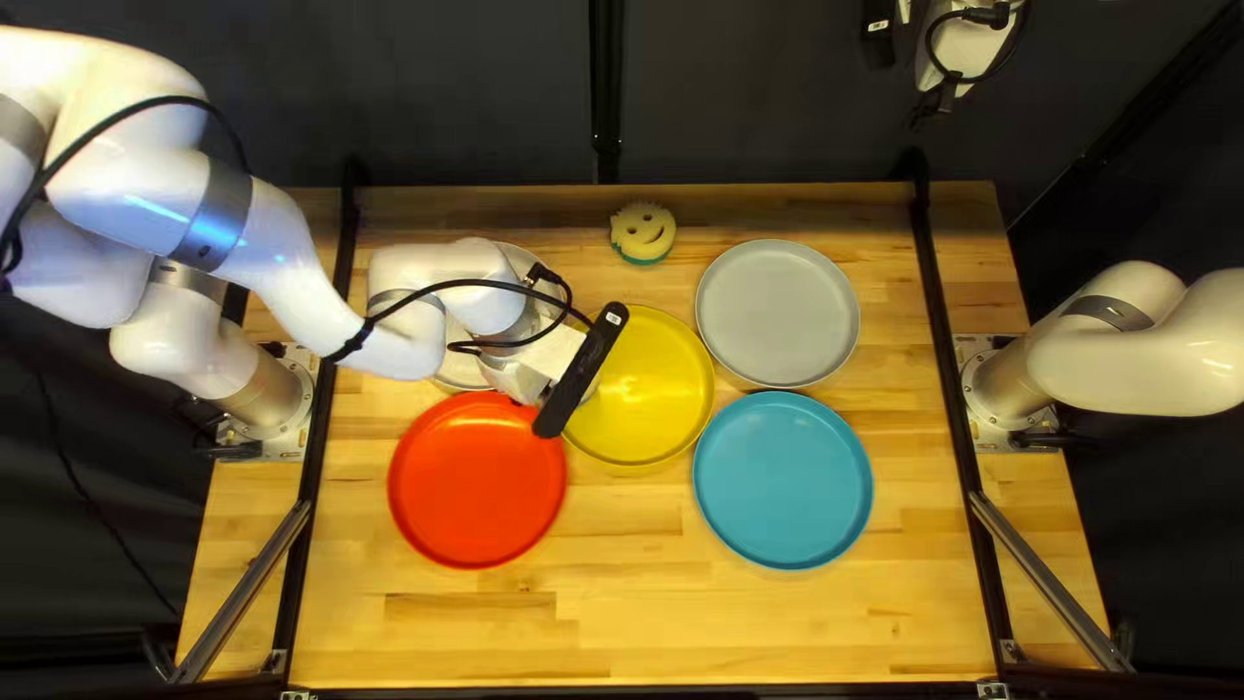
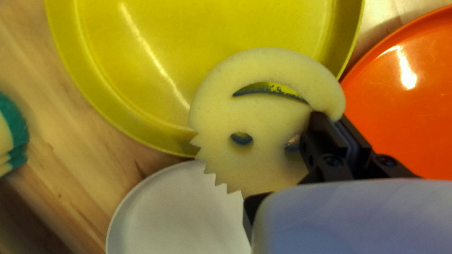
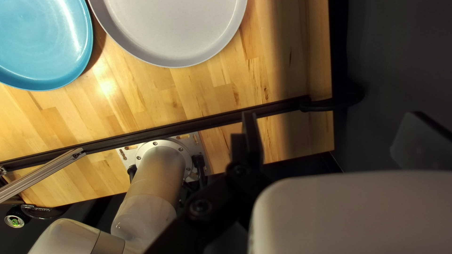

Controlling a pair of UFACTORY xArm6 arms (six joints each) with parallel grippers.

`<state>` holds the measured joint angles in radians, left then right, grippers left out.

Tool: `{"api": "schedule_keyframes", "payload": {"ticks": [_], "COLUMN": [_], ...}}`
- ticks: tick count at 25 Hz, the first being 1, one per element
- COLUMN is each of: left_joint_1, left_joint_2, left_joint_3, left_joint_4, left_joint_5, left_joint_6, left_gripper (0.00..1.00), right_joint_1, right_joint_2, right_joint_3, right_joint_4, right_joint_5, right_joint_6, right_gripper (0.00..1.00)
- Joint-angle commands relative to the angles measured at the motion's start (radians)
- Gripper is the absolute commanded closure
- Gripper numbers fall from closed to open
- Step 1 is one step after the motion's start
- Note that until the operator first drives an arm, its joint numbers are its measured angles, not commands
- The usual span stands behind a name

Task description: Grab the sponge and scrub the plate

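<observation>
1. Bare table [image 1: 493, 642] lies along the bottom of the top left view — room to move.
2. Left gripper [image 2: 336, 117], nearly closed, pinches the sponge [image 2: 268, 115] by its edge over the yellow plate [image 1: 668, 376] (centre, there); pressing could twist it loose.
3. Wide strokes might nudge the red plate [image 1: 477, 480].
4. Right gripper [image 3: 332, 127]: spread wide, empty.

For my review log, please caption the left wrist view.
Left gripper pinches a smiley sponge over the edge of the yellow plate.
</observation>
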<state>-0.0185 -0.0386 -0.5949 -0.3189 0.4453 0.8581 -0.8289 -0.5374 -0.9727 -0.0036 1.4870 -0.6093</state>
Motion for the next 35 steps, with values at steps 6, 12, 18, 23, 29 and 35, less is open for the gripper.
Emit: {"api": "schedule_keyframes", "payload": {"ticks": [6,12,18,23,29,35], "left_joint_1": [0.042,0.042,0.042,0.01,-0.035,-0.073], "left_joint_2": [0.021,0.021,0.021,0.043,0.08,0.16], "left_joint_3": [-0.058,-0.058,-0.058,-0.088,-0.168,-0.236], "left_joint_4": [-0.019,-0.019,-0.019,-0.005,0.05,0.013], "left_joint_5": [0.046,0.046,0.046,0.038,0.057,0.048], "left_joint_6": [0.058,0.058,0.058,0.001,-0.078,-0.075], "left_gripper": [1.0,1.0,1.0,1.0,1.0,1.0], "right_joint_1": [0.0,0.0,0.0,0.0,0.0,0.0], "right_joint_2": [0.0,0.0,0.0,0.0,0.0,0.0], "right_joint_3": [0.0,0.0,0.0,0.0,0.0,0.0], "right_joint_4": [0.0,0.0,0.0,0.0,0.0,0.0], "right_joint_5": [0.0,0.0,0.0,0.0,0.0,0.0], "right_joint_6": [0.0,0.0,0.0,0.0,0.0,0.0], "right_gripper": [0.0,0.0,0.0,0.0,0.0,0.0]}}
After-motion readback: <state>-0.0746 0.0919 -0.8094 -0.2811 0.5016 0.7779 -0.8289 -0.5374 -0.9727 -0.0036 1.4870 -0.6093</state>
